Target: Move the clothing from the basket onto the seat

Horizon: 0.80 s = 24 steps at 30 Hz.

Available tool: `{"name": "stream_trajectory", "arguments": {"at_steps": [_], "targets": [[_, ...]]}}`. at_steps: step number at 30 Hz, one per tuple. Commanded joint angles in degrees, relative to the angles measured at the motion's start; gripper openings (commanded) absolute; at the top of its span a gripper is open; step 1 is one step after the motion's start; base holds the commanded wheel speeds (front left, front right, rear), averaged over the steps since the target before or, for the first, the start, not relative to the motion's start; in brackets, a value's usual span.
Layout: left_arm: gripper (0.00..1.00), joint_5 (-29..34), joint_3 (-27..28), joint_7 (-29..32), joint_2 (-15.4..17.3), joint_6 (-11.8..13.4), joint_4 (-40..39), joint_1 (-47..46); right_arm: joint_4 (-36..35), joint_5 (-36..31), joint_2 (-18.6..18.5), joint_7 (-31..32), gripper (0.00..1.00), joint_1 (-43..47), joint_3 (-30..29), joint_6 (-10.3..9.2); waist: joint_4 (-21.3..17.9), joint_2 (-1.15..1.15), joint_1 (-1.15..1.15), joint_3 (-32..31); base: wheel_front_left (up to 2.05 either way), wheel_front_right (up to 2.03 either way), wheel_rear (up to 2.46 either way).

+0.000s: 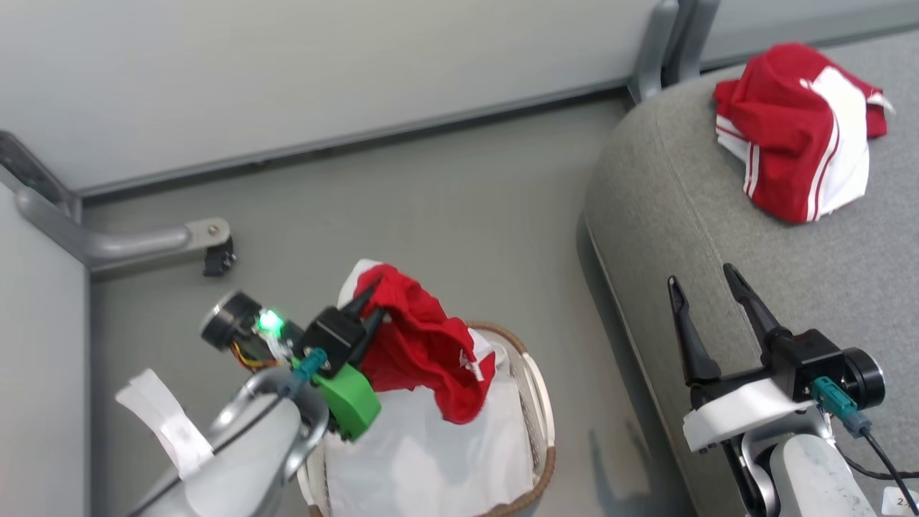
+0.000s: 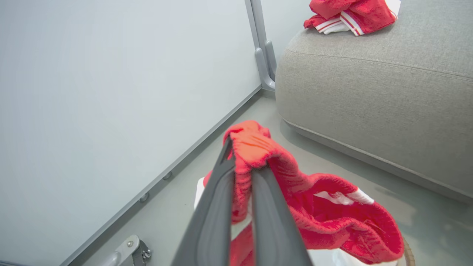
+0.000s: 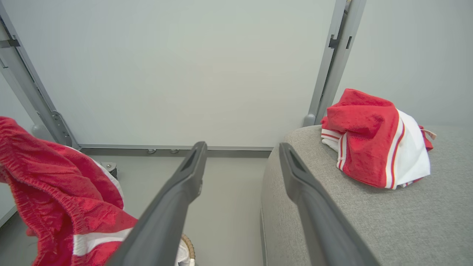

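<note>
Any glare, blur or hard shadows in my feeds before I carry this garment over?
Head view: soft, even light, no glare, just a faint shadow on the floor beside the basket. Left wrist view: the fingers of the left gripper blur up close, and the held red garment glows orange at the pinch. Right wrist view: the red garment on the sofa is sharp.

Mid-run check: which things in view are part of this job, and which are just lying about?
Part of the job:
red garment, gripped in the left tool above the laundry basket
second red garment, lying on the grey sofa
right tool, open

Just there:
white liner
partition panel
caster foot
floor
</note>
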Motion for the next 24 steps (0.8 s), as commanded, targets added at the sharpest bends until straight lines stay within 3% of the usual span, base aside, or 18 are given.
{"name": "stream_trajectory", "arguments": {"at_steps": [1,12,24], "targets": [[0.0,0.88,-0.07,-0.06,1.08,-0.25,-1.22,-1.82,0.19,-0.41,-0.23,-0.12,1.0,1.33,0.14,-0.08,2.66,0.0,0.01,-5.81,0.0,0.0,0.0],[0.0,0.6,-3.47,1.11,4.28,-0.44,-6.71,-15.33,0.57,-0.03,-0.22,-0.12,1.0,3.13,1.99,-0.08,4.57,0.0,0.01,-8.86,0.0,0.0,0.0],[0.0,-0.94,-6.19,2.17,2.97,-0.39,-8.82,-26.81,2.16,-1.14,-0.22,-0.12,1.0,1.09,6.53,-0.08,4.62,0.0,0.01,-9.32,0.0,0.0,0.0]]}}
